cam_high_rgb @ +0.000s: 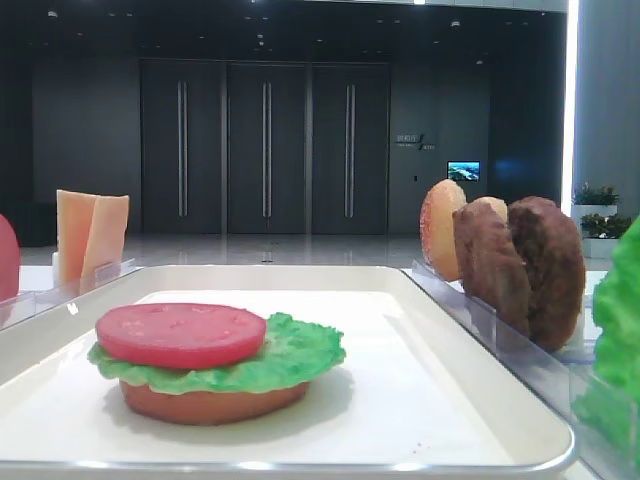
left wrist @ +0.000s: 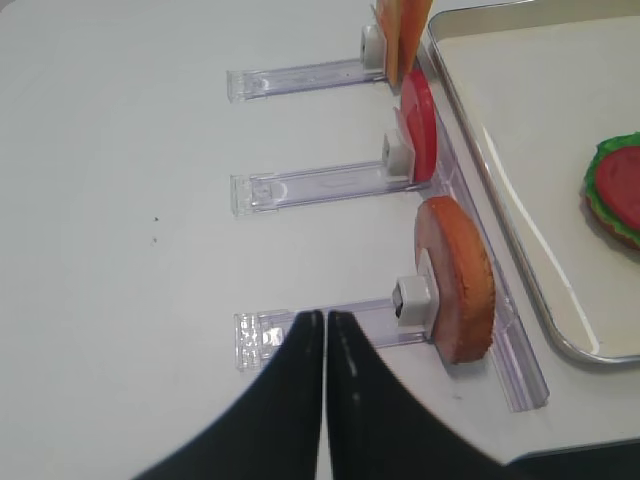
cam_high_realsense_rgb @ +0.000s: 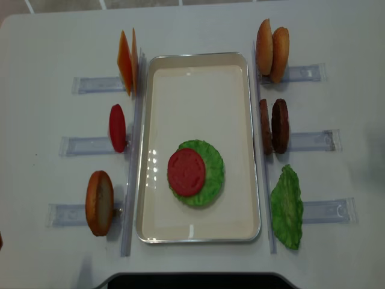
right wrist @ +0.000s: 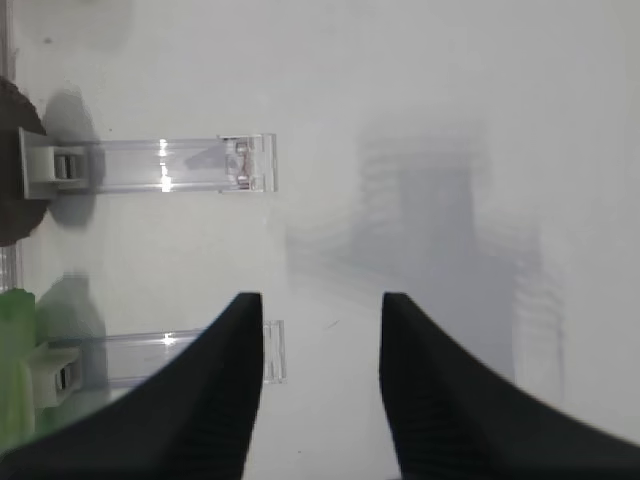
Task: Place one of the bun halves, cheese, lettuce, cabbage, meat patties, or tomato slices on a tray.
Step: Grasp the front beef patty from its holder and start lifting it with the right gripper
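On the white tray (cam_high_realsense_rgb: 252,144) lies a stack: a bun half (cam_high_rgb: 210,400), lettuce (cam_high_realsense_rgb: 212,174) and a tomato slice (cam_high_realsense_rgb: 187,172) on top. Meat patties (cam_high_realsense_rgb: 274,126) stand in a rack right of the tray, with two bun halves (cam_high_realsense_rgb: 272,46) behind them and a green leaf (cam_high_realsense_rgb: 287,206) in front. To the left stand cheese (cam_high_realsense_rgb: 126,62), a tomato slice (left wrist: 420,137) and a bun half (left wrist: 460,280). My left gripper (left wrist: 325,318) is shut and empty in front of that bun's rack. My right gripper (right wrist: 322,298) is open and empty over bare table. The green leaf is in view.
Clear plastic racks (right wrist: 190,165) stick out sideways from both long sides of the tray across the white table (cam_high_realsense_rgb: 36,36). A long clear rail (left wrist: 500,330) runs along each tray edge. The dark patty edge (right wrist: 10,160) and green leaf (right wrist: 15,350) lie left of my right gripper.
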Robot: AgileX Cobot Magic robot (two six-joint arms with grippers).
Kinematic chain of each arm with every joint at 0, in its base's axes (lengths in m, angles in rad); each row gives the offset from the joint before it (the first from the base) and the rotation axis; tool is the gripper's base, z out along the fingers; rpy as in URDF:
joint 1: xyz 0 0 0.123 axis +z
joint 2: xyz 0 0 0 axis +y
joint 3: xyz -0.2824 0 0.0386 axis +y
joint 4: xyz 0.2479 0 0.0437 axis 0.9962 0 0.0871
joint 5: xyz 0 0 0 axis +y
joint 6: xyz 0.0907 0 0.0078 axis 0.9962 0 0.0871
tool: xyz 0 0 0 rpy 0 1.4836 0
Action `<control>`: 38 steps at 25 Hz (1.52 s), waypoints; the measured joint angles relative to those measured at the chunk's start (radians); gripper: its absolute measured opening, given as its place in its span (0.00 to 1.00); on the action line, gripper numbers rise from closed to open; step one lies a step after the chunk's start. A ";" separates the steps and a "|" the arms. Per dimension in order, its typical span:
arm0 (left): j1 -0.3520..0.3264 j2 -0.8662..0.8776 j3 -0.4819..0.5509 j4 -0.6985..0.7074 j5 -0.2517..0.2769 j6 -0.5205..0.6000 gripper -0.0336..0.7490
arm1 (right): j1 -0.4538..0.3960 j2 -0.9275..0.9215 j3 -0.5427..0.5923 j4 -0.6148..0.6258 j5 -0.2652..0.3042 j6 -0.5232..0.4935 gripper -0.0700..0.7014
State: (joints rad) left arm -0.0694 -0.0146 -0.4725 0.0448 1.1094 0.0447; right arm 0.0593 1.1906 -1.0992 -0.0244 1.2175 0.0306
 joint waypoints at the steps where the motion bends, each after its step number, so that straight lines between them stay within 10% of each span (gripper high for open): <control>1: 0.000 0.000 0.000 0.000 0.000 0.000 0.03 | 0.000 0.015 -0.005 0.000 0.000 -0.001 0.44; 16: 0.000 0.000 0.000 0.000 0.000 0.000 0.03 | 0.125 0.038 -0.016 0.079 -0.010 0.026 0.61; 26: 0.000 0.000 0.000 0.000 0.000 0.000 0.03 | 0.479 0.089 -0.018 0.034 -0.158 0.336 0.62; 38: 0.000 0.000 0.000 0.000 0.000 0.000 0.03 | 0.540 0.253 -0.028 0.038 -0.288 0.400 0.62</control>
State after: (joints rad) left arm -0.0694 -0.0146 -0.4725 0.0448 1.1094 0.0447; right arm 0.5993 1.4436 -1.1269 0.0140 0.9291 0.4303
